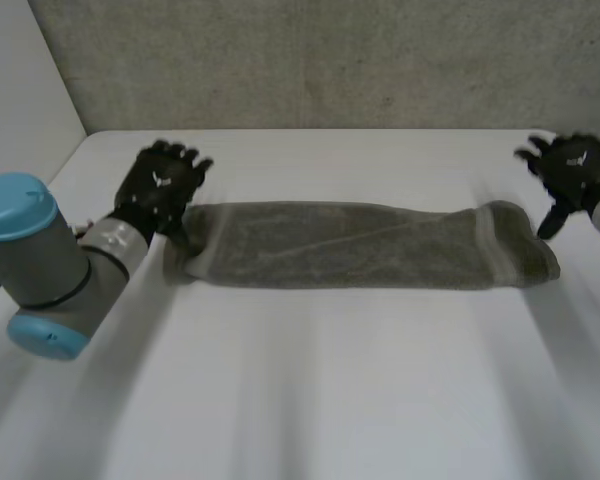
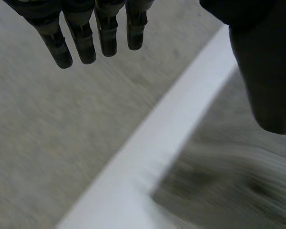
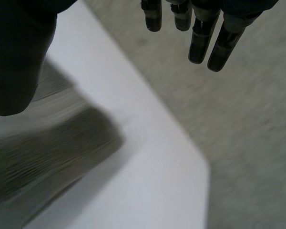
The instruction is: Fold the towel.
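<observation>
A grey-green towel [image 1: 365, 246] lies folded into a long narrow strip across the white table [image 1: 310, 390]. My left hand [image 1: 161, 187] hovers just beyond the towel's left end, fingers [image 2: 81, 36] straight and spread, thumb [image 2: 269, 71] apart, holding nothing. The towel's end [image 2: 229, 186] lies below that thumb. My right hand [image 1: 575, 175] hangs off the towel's right end, raised and open, fingers [image 3: 205, 28] straight and thumb [image 3: 16, 62] wide. Beneath that thumb is the towel's folded end [image 3: 43, 148]. Neither hand touches the cloth.
A grey speckled wall [image 1: 330, 60] rises behind the table's far edge. The table's right far corner [image 3: 200, 167] sits under my right hand. My left arm's grey joint with blue cap [image 1: 30, 260] stands at the left front.
</observation>
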Action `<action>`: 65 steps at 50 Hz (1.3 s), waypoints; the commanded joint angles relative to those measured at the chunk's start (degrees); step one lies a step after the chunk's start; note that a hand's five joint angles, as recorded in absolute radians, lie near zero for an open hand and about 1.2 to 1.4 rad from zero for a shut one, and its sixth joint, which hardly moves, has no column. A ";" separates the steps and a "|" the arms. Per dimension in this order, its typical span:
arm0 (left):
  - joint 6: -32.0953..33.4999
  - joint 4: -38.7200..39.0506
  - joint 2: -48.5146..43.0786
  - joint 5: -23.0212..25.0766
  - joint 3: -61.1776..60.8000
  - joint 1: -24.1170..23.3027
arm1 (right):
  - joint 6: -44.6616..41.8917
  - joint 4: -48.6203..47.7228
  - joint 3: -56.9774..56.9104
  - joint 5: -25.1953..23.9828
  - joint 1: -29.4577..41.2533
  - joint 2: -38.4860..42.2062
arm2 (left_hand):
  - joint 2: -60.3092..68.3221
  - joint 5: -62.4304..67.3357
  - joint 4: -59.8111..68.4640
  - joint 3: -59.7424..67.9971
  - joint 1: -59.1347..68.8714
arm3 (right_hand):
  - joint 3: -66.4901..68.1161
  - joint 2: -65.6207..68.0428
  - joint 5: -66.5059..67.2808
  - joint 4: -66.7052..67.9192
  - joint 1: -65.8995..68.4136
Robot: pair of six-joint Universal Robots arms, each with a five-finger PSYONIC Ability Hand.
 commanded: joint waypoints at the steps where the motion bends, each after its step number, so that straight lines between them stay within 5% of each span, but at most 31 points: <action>1: 0.33 -3.57 -0.66 -0.39 -4.33 0.48 | -0.89 2.43 6.85 -4.39 -3.27 0.27 | -0.63 -0.48 -3.21 -2.87 -3.41 | -2.02 -0.28 -3.53 -3.32 -1.25; 16: 0.59 -0.58 -6.99 -5.58 -1.61 0.57 | -0.89 -4.08 10.03 -7.93 -5.04 4.49 | 2.91 3.05 -3.21 -2.87 0.13 | -2.02 11.01 2.44 -3.32 10.04; 35: 3.41 -0.14 -10.86 -5.93 -0.12 1.89 | -1.24 -3.72 7.74 -8.10 -5.39 8.44 | 6.94 7.09 -3.21 -2.87 4.17 | -2.02 53.07 44.49 -3.32 52.10; 43: 3.32 -0.41 -10.24 -5.93 -0.82 2.68 | -2.12 -3.55 8.88 -8.37 -7.85 7.65 | 23.60 23.74 -3.21 -2.87 20.82 | -2.02 75.03 66.46 -3.32 74.06; 53: 3.06 -0.67 -9.02 -5.84 -2.31 3.73 | -6.34 -2.76 12.13 -11.52 -9.69 4.93 | 62.26 62.40 -3.21 -2.87 59.48 | -2.02 75.04 66.47 -3.32 74.07; 65: 2.79 -1.55 -3.21 -5.75 -7.59 4.61 | -9.24 -2.32 16.09 -13.20 -12.86 3.00 | 66.64 66.78 -3.21 -2.87 63.86 | -2.02 75.04 66.47 -3.32 74.07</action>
